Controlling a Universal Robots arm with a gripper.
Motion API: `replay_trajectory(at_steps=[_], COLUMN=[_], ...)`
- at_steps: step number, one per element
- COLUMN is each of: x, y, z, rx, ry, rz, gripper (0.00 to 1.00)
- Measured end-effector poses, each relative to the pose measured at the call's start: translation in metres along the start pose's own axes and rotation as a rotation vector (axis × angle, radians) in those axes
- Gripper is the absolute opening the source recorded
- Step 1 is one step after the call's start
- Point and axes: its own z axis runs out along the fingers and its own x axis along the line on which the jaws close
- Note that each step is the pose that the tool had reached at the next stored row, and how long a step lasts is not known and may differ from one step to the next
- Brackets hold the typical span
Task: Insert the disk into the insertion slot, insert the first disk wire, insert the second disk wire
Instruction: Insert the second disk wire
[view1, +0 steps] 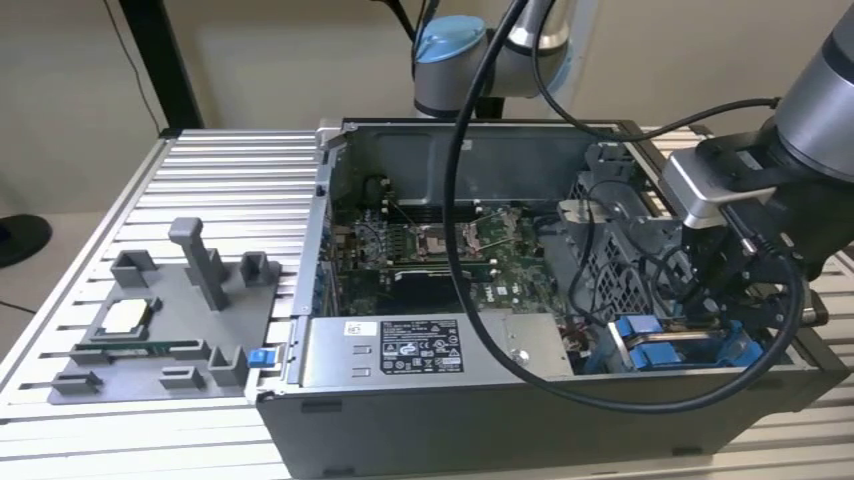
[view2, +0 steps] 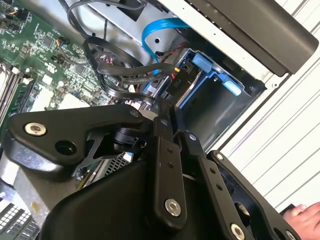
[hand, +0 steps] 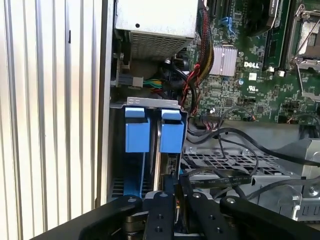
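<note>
The black pincer (view2: 167, 107) reaches into the corner of the open computer case, its fingers drawn narrow at a black wire connector (view2: 176, 82) beside the bay; whether they actually clamp it I cannot tell. Just beyond stands the dark-grey insertion slot (hand: 117, 150), where the silver-grey disk in its bright blue plastic carrier (hand: 171, 132) sits upright on edge. The green motherboard (view1: 441, 255) lies further in. The case rests on the ribbed metal counter (view1: 227, 200).
</note>
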Motion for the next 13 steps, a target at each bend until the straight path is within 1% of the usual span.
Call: replay_trajectory(at_steps=[6, 13], x=[0.0001, 0.0002], y=[0.0001, 0.0002], z=[0.0007, 0.0019], rx=[0.0004, 0.0027], ry=[0.0003, 0.0015], rz=[0.003, 0.017], gripper=[0.00, 0.00])
